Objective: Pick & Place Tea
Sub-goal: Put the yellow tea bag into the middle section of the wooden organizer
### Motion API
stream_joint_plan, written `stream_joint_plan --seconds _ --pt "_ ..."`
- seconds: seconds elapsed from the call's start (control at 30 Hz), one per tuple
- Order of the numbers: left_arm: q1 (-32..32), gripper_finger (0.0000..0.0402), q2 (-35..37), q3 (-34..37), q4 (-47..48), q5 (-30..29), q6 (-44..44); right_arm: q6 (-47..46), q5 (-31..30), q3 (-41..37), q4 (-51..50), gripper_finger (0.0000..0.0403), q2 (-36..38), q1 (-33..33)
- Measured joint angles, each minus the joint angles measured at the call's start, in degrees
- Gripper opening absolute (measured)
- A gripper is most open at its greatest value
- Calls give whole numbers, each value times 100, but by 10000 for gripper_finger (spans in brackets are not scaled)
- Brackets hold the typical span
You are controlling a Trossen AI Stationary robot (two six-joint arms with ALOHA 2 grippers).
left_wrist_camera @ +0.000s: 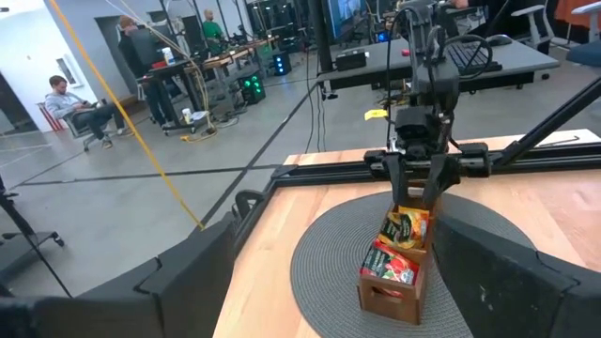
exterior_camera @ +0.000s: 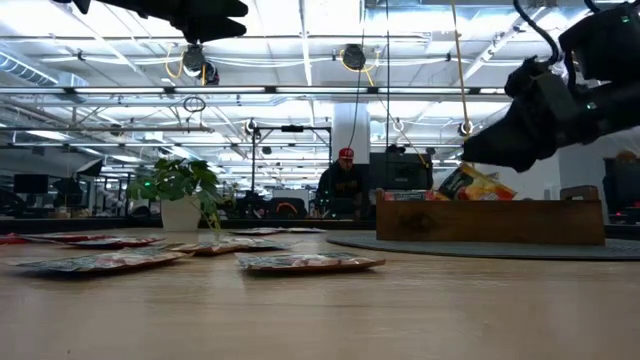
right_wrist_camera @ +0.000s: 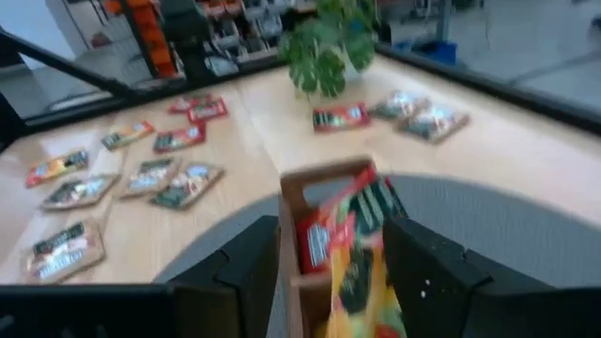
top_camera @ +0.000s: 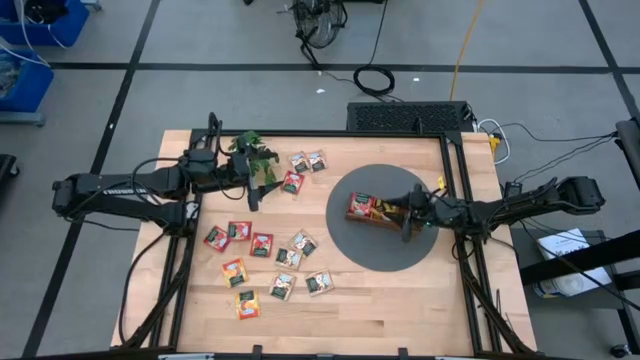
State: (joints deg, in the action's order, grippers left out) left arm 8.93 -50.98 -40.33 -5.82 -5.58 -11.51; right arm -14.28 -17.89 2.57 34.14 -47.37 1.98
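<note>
The brown wooden tray (top_camera: 366, 208) sits on a round grey mat (top_camera: 390, 255). It holds a red sachet (left_wrist_camera: 394, 264) and a yellow-orange sachet (left_wrist_camera: 408, 228), which leans tilted with its top sticking out above the tray (exterior_camera: 470, 183). My right gripper (top_camera: 404, 214) hangs open just above that end of the tray, a finger on either side of the yellow sachet (right_wrist_camera: 362, 277). My left gripper (top_camera: 255, 193) is open and holds nothing; it hovers beside the plant. Several more sachets (top_camera: 262, 243) lie flat on the wood. My right gripper stands open from the side around the top of the yellow sachet (right_wrist_camera: 368, 246), which rests in the tray. The sachet runs close past one finger (right_wrist_camera: 427, 272), and I cannot tell whether that finger touches it.
A small potted green plant (top_camera: 250, 152) stands near the table's far edge, close to the left gripper. Loose sachets spread over the table's left and middle parts, three by the far edge (top_camera: 308, 160). A black frame (top_camera: 455, 200) borders the table. People sit in the room beyond.
</note>
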Motion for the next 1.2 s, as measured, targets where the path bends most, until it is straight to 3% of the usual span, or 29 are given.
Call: stream_joint_plan --seconds 0.2,0.33,0.43,0.63,0.8,1.2 --pt "0 351 0 -1 0 0 0 589 164 29 462 174 2 -1" --pt "-1 351 0 -1 0 0 -2 751 876 363 -515 164 -7 0" --pt "0 351 0 -1 2 0 -2 828 905 944 -1536 127 11 2" --pt "-1 351 0 -1 1 0 -2 1320 914 1754 -3078 11 5 2" --pt "-2 351 0 -1 2 0 -2 1342 911 2033 -4060 1 -16 0" --pt "-2 351 0 -1 -31 0 -2 600 1222 2063 -4896 0 -116 0"
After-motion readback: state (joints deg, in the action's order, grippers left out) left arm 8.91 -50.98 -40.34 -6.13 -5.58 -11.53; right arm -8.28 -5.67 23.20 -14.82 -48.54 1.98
